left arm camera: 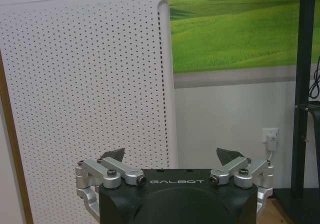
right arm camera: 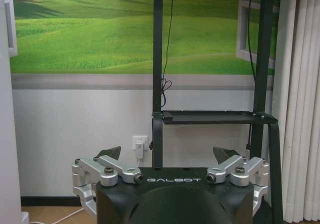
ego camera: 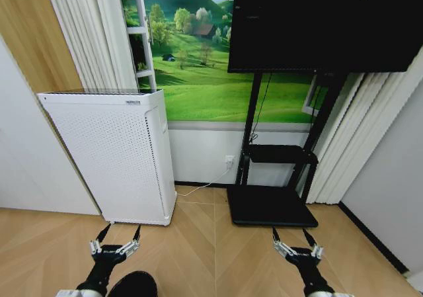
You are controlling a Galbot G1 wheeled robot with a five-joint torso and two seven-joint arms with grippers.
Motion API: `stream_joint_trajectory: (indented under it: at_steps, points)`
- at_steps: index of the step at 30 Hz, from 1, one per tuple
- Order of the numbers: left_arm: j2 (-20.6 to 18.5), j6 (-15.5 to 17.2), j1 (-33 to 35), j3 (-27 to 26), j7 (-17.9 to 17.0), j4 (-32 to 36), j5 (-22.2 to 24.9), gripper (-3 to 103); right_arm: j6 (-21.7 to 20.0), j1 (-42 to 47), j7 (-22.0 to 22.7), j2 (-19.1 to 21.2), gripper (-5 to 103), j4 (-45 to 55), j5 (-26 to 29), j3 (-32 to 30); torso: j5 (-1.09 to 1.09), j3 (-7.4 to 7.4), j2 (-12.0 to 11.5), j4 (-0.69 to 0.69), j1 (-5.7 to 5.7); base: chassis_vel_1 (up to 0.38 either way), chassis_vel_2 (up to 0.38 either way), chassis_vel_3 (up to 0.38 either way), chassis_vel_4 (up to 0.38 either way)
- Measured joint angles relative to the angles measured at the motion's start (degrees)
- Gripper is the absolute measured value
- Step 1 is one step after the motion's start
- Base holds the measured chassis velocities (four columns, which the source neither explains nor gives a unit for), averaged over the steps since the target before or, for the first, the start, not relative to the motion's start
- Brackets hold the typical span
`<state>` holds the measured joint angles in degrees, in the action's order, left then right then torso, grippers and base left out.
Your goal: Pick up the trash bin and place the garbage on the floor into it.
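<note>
The trash bin and the garbage are out of view. My left gripper (ego camera: 123, 229) is held level well above the wooden floor in front of the white perforated cabinet, open with nothing between its fingers; in the left wrist view this gripper (left arm camera: 171, 154) faces the cabinet's front corner. My right gripper (ego camera: 289, 231) is also open and empty, held level well above the black stand's base. In the right wrist view it (right arm camera: 167, 151) points at the stand and the wall.
A white perforated cabinet (ego camera: 109, 151) stands left against the wall. A black screen (ego camera: 324, 22) on a stand with a flat base plate (ego camera: 268, 204) is to the right. A cable runs from a wall socket (ego camera: 229, 160). An unidentifiable dark rounded shape (ego camera: 134, 285) touches the bottom edge.
</note>
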<state>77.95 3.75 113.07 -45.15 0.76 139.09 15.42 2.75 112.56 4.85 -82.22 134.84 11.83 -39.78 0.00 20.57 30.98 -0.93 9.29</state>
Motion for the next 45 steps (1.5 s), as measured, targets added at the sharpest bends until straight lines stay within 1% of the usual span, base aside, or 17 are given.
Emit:
stream_joint_trajectory:
  at_steps: [15,23,25,28,30,36,45]
  points:
    - [0.00,0.00,0.00,0.00,0.00,0.00,0.00,100,0.00,0.00,0.00,0.00,100,0.00,0.00,0.00,0.00,2.38,3.86,0.00,1.49,0.000,0.000,0.000,0.000]
    - [0.00,0.00,0.00,0.00,0.00,0.00,0.00,100,0.00,0.00,0.00,0.00,100,0.00,0.00,0.00,0.00,3.12,5.11,0.00,2.00,0.000,0.000,0.000,0.000]
    - [0.00,0.00,0.00,0.00,0.00,0.01,0.00,100,0.00,0.00,0.00,0.00,100,0.00,0.00,0.00,0.00,3.80,6.26,0.00,2.46,0.000,0.000,0.000,0.000]
    - [0.00,0.00,0.00,0.00,0.00,0.00,0.00,100,0.00,0.00,0.00,0.00,100,0.00,0.00,0.00,0.00,4.11,6.79,0.00,2.68,0.000,0.000,0.000,0.000]
    - [0.00,0.00,0.00,0.00,0.00,0.00,0.00,100,0.00,0.00,0.00,0.00,100,0.00,0.00,0.00,0.00,4.61,7.66,0.00,3.05,0.000,0.000,0.000,0.000]
    - [0.00,0.00,0.00,0.00,0.00,0.00,0.00,100,0.00,0.00,0.00,0.00,100,0.00,0.00,0.00,0.00,5.10,8.42,0.00,3.32,0.000,0.000,0.000,0.000]
    - [0.00,0.00,0.00,0.00,0.00,0.00,0.00,100,0.00,0.00,0.00,0.00,100,0.00,0.00,0.00,0.00,5.12,8.41,0.00,3.33,0.000,0.000,0.000,0.000]
